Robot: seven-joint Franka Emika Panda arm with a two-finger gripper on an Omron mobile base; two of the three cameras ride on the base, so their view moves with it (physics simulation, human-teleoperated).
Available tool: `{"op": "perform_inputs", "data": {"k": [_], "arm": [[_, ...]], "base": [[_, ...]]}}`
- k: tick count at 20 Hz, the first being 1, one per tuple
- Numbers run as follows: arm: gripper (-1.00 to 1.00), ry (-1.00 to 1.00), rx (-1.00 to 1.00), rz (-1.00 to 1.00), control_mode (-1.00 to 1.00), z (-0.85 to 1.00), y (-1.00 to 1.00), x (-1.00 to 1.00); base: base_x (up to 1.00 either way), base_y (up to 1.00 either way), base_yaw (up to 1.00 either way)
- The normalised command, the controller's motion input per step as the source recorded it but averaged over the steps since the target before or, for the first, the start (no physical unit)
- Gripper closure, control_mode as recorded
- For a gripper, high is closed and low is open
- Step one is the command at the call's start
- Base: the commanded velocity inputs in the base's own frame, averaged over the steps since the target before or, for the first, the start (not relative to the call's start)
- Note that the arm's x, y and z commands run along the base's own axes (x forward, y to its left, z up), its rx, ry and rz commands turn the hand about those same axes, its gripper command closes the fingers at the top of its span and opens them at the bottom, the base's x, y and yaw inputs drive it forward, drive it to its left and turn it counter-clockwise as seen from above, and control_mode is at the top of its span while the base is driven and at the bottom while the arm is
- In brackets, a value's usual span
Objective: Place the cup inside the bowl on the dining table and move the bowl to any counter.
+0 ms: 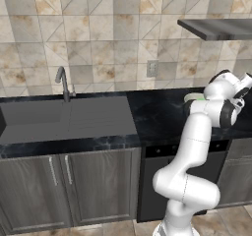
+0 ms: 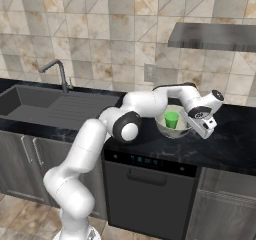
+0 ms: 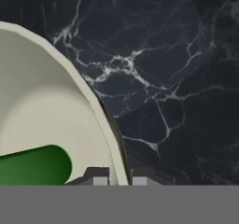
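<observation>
Tool point(image 3: 117, 177) pinching bowl point(image 2: 165, 126) rim, cup point(image 2: 171, 119) inside, on counter point(image 2: 230, 149) — sink point(image 2: 45, 106) and faucet point(image 2: 56, 71) well apart

light: even, diffuse, no source seen | shadows: soft, faint under gripper point(image 2: 200, 128) on counter point(image 2: 235, 144) | glare: none noted | blur: slight softness near fingertips point(image 3: 100, 177), bowl point(image 3: 42, 106) rim | distortion: none at edges

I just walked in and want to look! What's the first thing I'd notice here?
Probably the bright green cup standing inside the pale bowl on the black marble counter, right of the sink. Next, the white robot arm bending over it, its tool pinched shut on the bowl's rim.
</observation>
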Motion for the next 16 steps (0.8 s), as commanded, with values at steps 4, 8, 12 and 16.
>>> {"op": "perform_inputs", "data": {"k": [4,8,12,16], "arm": [[1.0,0.0,0.0,0.0,-1.0,0.0,0.0,0.0],[-1.0,0.0,0.0,0.0,-1.0,0.0,0.0,0.0],[-1.0,0.0,0.0,0.0,-1.0,0.0,0.0,0.0],[-1.0,0.0,0.0,0.0,-1.0,0.02,0.0,-0.03]], "base": [[0.0,0.0,0.0],[0.0,0.0,0.0],[0.0,0.0,0.0],[0.0,0.0,0.0]]}}
